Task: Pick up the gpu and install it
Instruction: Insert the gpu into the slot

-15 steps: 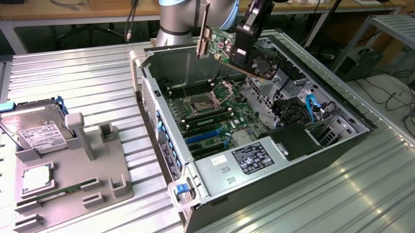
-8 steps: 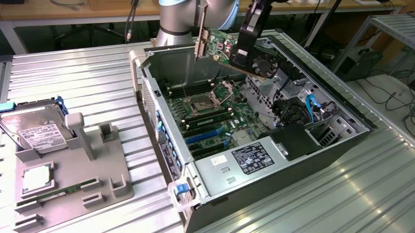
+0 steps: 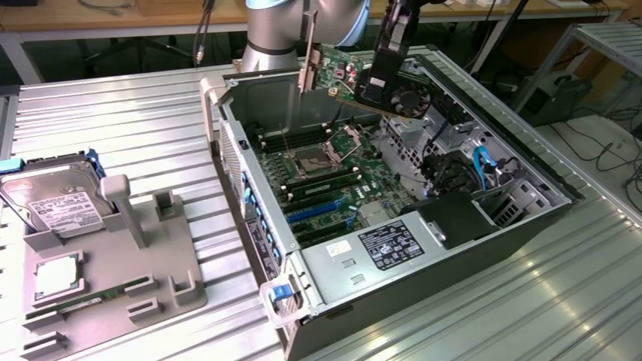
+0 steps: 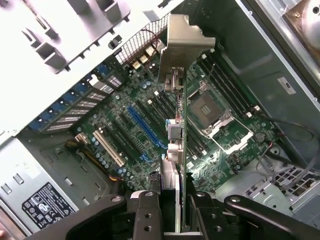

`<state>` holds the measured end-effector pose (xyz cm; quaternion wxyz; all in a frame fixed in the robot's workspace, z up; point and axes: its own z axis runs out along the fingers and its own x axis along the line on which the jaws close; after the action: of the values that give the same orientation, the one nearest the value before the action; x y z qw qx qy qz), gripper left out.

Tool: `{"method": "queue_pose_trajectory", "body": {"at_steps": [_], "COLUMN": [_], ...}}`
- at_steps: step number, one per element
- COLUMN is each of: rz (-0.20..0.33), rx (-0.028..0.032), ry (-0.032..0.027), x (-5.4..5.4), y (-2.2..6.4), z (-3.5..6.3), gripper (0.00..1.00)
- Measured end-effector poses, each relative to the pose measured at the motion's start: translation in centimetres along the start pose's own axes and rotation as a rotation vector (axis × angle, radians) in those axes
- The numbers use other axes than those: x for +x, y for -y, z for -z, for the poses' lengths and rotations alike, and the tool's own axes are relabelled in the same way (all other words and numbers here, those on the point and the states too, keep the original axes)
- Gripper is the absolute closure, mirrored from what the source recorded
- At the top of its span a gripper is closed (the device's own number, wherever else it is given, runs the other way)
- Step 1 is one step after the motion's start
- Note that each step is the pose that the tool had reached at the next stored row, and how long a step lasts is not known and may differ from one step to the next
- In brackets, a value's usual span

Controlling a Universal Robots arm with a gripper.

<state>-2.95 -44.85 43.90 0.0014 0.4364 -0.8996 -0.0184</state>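
Note:
The gpu [image 3: 346,75] hangs tilted above the back of the open computer case [image 3: 522,218], its black round fan [image 3: 411,98] facing the exterior view's right and its silver bracket [image 3: 305,68] standing upright. My gripper [image 3: 393,53] is shut on the card's upper edge. In the wrist view the gpu [image 4: 181,115] is seen edge-on between my fingers [image 4: 147,215], with the bracket [image 4: 186,37] at the far end. Below it lies the green motherboard [image 4: 125,115] with a blue slot [image 4: 147,127]; the card is well clear of the board.
Inside the case are the CPU socket [image 3: 313,159], installed memory sticks [image 3: 326,184] and a power supply [image 3: 392,244]. On the exterior view's left a grey fixture [image 3: 120,301] holds a hard drive [image 3: 56,199], a processor [image 3: 59,274] and a memory stick [image 3: 95,297].

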Motion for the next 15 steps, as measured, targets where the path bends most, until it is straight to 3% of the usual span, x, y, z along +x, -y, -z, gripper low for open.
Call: {"method": "queue_pose_trajectory", "body": {"at_steps": [15], "rz": [0.189], "rx": [-0.0026], "ry": [-0.0065], "x": [0.00], "y": [0.00], "z": [0.00], "gripper": [0.73]}}
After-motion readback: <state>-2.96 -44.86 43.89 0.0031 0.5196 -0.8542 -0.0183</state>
